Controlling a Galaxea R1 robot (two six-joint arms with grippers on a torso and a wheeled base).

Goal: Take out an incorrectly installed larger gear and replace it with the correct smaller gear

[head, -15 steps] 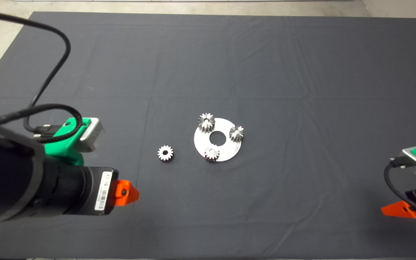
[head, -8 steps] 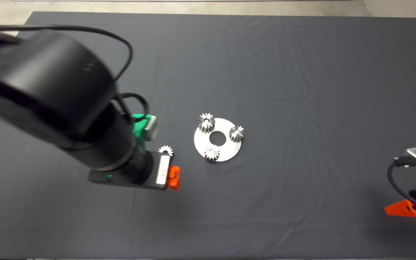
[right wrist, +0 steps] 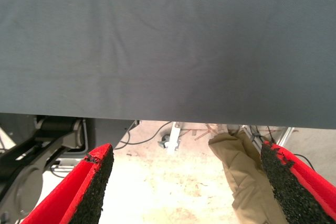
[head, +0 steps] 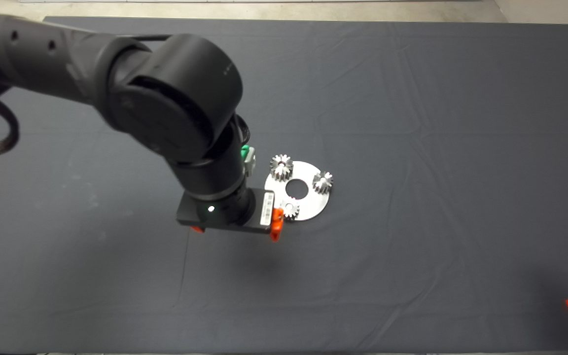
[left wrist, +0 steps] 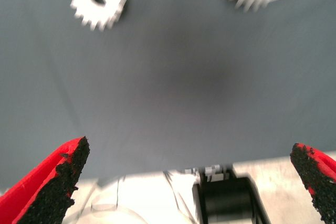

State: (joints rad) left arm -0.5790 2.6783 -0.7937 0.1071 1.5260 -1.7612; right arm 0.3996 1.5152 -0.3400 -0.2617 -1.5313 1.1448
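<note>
Steel first: the larger gear (head: 281, 166), as best we can judge it, is the dull, wide one sitting on the far-left edge of the round plate (head: 309, 198). It's still installed, nobody has touched it. Two more gears share the plate, one on its right edge and one on its near edge.

The smaller gear (left wrist: 98, 6), bright-faced, lies loose on the mat (head: 412, 123) just off the plate's left side. From above the arm hides it, but the left wrist view catches it flat, bore up.

Now the big change. The left gripper (head: 237, 226) has swung in from well left of the plate and hovers right at its near-left edge, fingers spread wide with nothing between them.

We read that as an approach to lift the wrong gear off, though it could equally drop onto the loose one.

The right gripper (right wrist: 186, 182) has slid back, well off to the plate's right at the mat's border, fingers apart and empty too.
</note>
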